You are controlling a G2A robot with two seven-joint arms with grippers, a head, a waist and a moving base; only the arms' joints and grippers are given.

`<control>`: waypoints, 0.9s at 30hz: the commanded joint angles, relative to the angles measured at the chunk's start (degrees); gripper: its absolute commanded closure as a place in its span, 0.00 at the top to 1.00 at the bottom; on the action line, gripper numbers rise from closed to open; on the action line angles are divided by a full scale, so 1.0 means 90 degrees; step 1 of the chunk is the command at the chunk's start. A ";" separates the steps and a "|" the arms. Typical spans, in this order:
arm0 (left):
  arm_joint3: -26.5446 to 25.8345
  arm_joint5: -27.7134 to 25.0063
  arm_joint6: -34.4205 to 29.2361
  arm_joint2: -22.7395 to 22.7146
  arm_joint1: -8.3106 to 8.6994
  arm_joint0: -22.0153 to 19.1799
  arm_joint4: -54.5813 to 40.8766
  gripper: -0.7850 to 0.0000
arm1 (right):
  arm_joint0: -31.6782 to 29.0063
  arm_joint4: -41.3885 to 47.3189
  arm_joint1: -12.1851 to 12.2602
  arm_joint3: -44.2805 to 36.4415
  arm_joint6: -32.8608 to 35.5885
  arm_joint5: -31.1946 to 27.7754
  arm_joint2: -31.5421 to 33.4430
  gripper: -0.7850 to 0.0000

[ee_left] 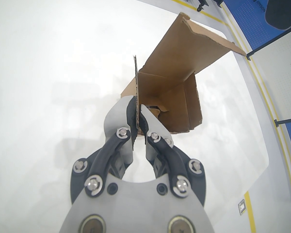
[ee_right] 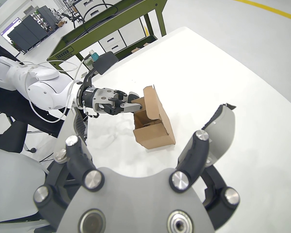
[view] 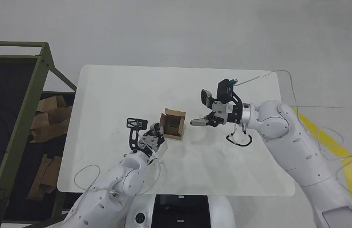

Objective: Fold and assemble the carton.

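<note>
The left gripper (ee_left: 137, 120) pinches a wall of the carton (view: 173, 124); the right gripper (view: 196, 122) hangs open just beside it.

Matt brown corrugated-cardboard carton (ee_left: 179, 56); smooth white table (view: 136, 91), probably laminate.

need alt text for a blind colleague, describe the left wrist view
The left end effector is shut on an upright panel of the open, partly folded brown carton, which sits on the white table. One long flap stands raised.
</note>
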 commanded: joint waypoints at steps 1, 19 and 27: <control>-0.0009 0.0007 -0.0011 -0.0005 -0.0015 0.0012 0.0023 1.00 | -0.0012 0.0000 0.0000 0.0011 -0.0015 0.0004 0.0010 1.00; -0.1170 -0.0530 0.0147 -0.1330 0.0111 0.1145 0.0167 1.00 | -0.0199 -0.0062 0.0036 -0.0015 -0.0021 0.0633 0.0267 1.00; -0.0741 -0.2176 -0.0285 -0.2538 0.0237 0.1277 -0.0429 1.00 | -0.0371 -0.0415 0.0093 -0.0169 0.0156 0.0886 0.0431 1.00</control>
